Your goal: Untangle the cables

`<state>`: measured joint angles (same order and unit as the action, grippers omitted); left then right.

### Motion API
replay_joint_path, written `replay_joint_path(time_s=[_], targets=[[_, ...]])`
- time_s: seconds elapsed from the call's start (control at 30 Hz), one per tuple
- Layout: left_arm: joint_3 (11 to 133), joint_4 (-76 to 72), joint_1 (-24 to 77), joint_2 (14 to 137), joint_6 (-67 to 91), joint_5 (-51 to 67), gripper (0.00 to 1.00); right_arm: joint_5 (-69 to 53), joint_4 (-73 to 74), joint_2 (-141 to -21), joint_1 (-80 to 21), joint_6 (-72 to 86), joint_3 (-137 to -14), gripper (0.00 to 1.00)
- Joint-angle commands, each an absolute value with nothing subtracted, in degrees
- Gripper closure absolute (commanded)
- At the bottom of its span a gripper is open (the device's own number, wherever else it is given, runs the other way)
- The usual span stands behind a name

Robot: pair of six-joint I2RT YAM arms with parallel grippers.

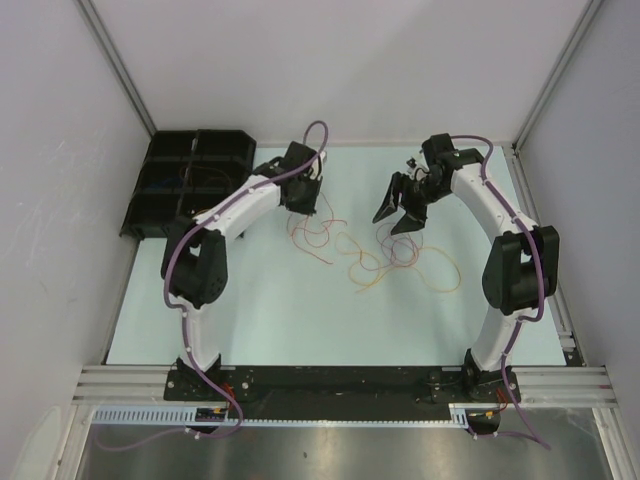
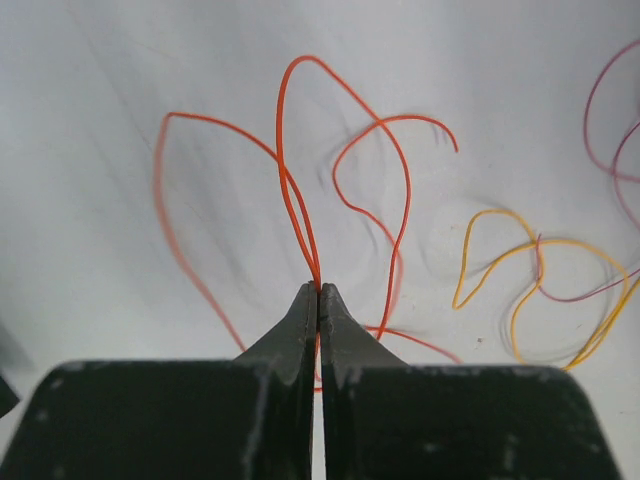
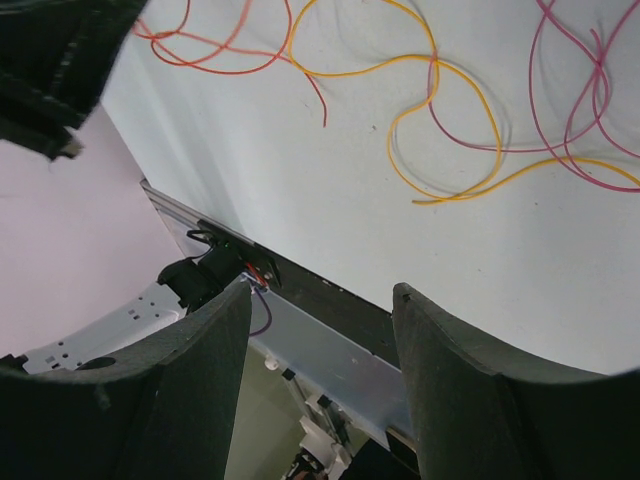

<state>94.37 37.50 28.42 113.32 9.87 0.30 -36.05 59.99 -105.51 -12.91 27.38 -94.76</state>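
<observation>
Item 1: cables [image 1: 372, 256]. We log a loose tangle of thin wires lying mid-table [image 1: 300, 320]. From above, its long axis runs left to right between the two arms.

Item 2: orange cable [image 2: 284, 150]. It sits at the left end of the tangle. In the left wrist view its loops fan out from the pinch point, pointing away from the fingers, and the tallest loop is narrow and nearly straight ahead.

Item 3: yellow cable [image 2: 520, 300]. It lies to the right of the orange one in curled loops and crosses the pinkish-purple cable [image 2: 592, 110].

Item 4: left gripper [image 2: 318, 292]. The jaws are pressed together, with the orange cable nipped at the very tips.

Item 5: right gripper [image 3: 322, 300]. The fingers are partly open with nothing between them (we see only bare table and frame through the gap). The yellow and pinkish-purple loops lie beyond it.

Item 6: black tray [image 1: 190, 180]. It stands at the far left corner, apart from the wires.
</observation>
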Motion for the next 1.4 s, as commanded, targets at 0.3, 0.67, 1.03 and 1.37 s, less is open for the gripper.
replay_joint_path(time_s=[0.3,0.67,1.03,1.37], targets=[[120.4,52.7,20.2,108.5,16.0,-5.6,1.0,-39.2,59.2,-103.7,-13.3,27.1,-96.9,0.37],[135.4,55.7,14.9,109.6,25.0,-11.1,1.0,-40.1,59.1,-104.2,-14.8,27.2,-97.3,0.37],[135.9,41.7,4.9,111.1,27.5,-5.4,0.99,-40.6,58.1,-103.5,-17.2,27.7,-95.8,0.37],[136.1,31.6,0.8,113.6,27.9,-0.4,1.0,-39.8,57.7,-101.1,-15.0,27.9,-92.3,0.37]])
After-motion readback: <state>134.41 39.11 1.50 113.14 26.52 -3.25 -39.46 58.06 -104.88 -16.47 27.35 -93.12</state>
